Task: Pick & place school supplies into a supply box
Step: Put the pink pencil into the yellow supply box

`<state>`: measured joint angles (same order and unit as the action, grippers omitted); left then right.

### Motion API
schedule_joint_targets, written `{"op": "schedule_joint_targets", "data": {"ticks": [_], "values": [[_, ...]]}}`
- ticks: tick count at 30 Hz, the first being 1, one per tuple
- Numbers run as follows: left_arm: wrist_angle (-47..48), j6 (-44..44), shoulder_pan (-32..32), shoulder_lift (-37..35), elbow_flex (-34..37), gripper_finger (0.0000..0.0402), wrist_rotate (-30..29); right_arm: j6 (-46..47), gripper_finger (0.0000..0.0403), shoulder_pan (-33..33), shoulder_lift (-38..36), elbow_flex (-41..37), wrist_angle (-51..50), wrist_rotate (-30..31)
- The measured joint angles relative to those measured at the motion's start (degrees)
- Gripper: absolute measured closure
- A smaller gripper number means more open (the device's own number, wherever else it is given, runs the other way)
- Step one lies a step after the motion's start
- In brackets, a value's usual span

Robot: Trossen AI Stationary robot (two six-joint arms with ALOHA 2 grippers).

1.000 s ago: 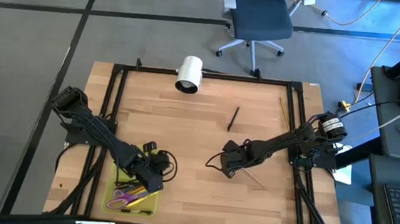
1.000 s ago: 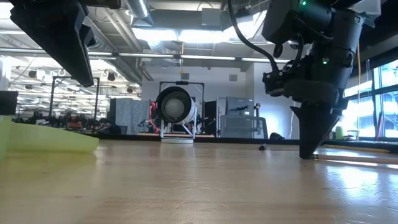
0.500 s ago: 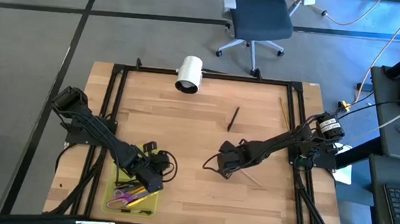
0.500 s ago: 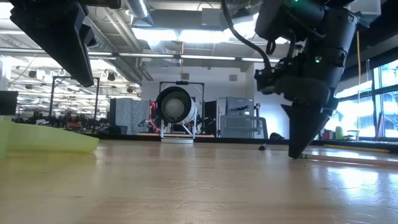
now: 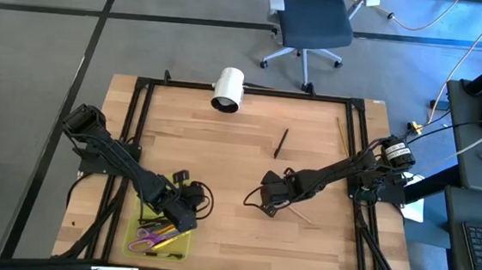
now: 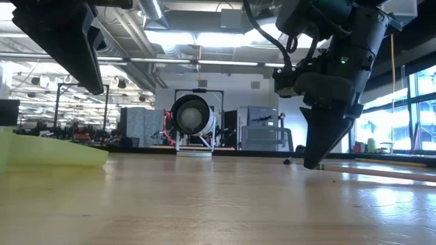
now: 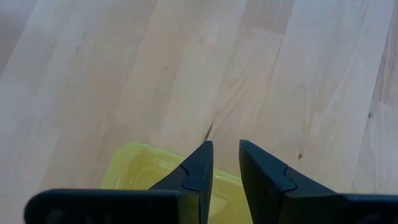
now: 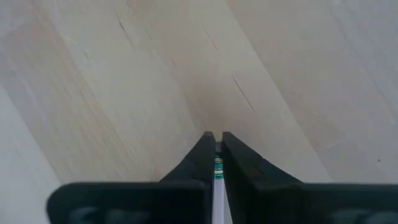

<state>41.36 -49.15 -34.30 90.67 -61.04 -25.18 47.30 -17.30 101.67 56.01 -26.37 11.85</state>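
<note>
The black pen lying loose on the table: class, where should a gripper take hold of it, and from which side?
Grip the black pen at mid-shaft, coming straight down from above, with the fingers closing across its narrow width. It lies flat on the table, slightly slanted, with bare wood on both sides, so a side approach would probably only push it along.

right gripper (image 8: 216,138) over the table | two dark fingers (image 8: 200,158) nearly together, pinching a thin pale pencil (image 8: 218,186) with a green band (image 8: 218,167) | beneath: light wooden table (image 8: 124,74), grain running diagonally
</note>
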Motion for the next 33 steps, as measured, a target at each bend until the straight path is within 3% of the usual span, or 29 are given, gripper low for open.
{"op": "schedule_joint_targets", "data": {"ticks": [7,18,22,25,33], "values": [[-3.57,2.75,0.0,0.0,0.0,0.0327,-2.18,-1.27,0.0381,0.0,-0.08,0.96,-1.45,-1.48],[-7.19,6.97,-0.1,0.17,0.0,0.0334,-2.33,-5.83,0.038,0.0,-0.13,9.06,-9.79,-1.09],[-10.15,7.58,-0.92,2.01,0.36,0.0336,-6.61,-7.64,0.038,0.0,-0.2,11.22,-10.17,-1.04],[-19.98,10.4,-1.68,3.45,3.43,0.0335,-9.35,-9.54,0.038,0.0,-0.2,13.56,-10.66,-1.0],[-58.2,20.18,-1.77,4.09,17.98,0.0338,-8.22,-15.94,0.038,-0.81,-0.2,22.39,-12.4,-0.74]]}}
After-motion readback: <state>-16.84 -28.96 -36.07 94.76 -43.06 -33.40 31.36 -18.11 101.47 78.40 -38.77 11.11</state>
